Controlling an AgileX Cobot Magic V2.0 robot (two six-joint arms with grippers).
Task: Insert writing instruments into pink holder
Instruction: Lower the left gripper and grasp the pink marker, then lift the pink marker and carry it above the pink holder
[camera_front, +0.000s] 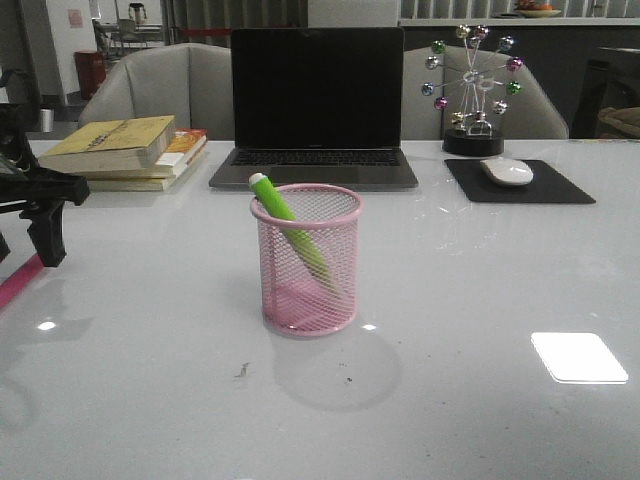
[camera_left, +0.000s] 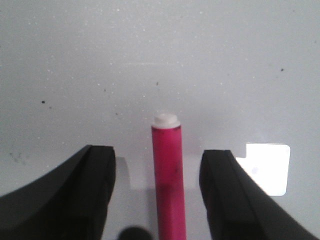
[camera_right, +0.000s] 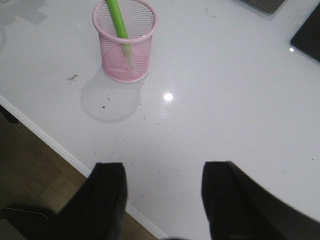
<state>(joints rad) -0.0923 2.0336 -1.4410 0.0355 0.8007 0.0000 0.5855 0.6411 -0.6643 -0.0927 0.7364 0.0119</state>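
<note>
The pink cup (camera_front: 308, 258) stands upright in the middle of the white table (camera_front: 480, 300). The green pen (camera_front: 290, 232) is already inside it. The pen leans to one side, and its white end pokes out over the rim on the left. The same cup (camera_right: 124, 40) and green pen (camera_right: 117, 20) show in the right wrist view too.

The pink pen (camera_left: 168, 180) lies flat on the table, right between the two black fingers of the left gripper (camera_left: 157, 185). The fingers are spread apart and there is a gap on each side of the pen, so they do not touch it (the white tip points away from the gripper). In the front view the left gripper (camera_front: 45, 215) sits low at the left edge of the table, well apart from the cup.

The right gripper (camera_right: 162, 200) is partly open and holds nothing. It hangs over the near edge of the table.

Behind the cup are a laptop (camera_front: 315, 110), a stack of books (camera_front: 125, 152) and a mouse (camera_front: 507, 171) on a black pad (camera_front: 520, 185).
</note>
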